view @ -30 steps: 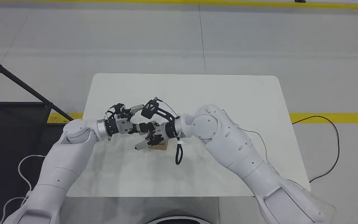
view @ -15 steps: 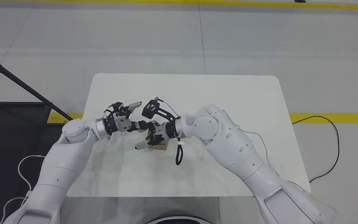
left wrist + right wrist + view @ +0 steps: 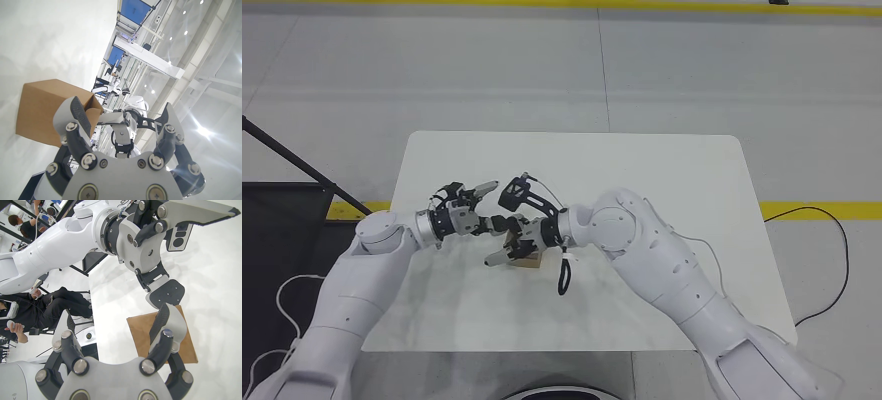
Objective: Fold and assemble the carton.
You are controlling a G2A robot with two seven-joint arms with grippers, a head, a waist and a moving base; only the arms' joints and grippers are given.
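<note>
Carton (image 3: 43,113) — open end visible from left wrist view; left claw (image 3: 122,102) and right claw (image 3: 116,311) both released

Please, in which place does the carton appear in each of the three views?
Top view: carton on the white table, between the two arms' ends.
Left wrist view: carton beside one finger of the left gripper, on the table.
Right wrist view: carton partly behind one finger of the right gripper.
Shared landmark: the white table under the carton.
</note>
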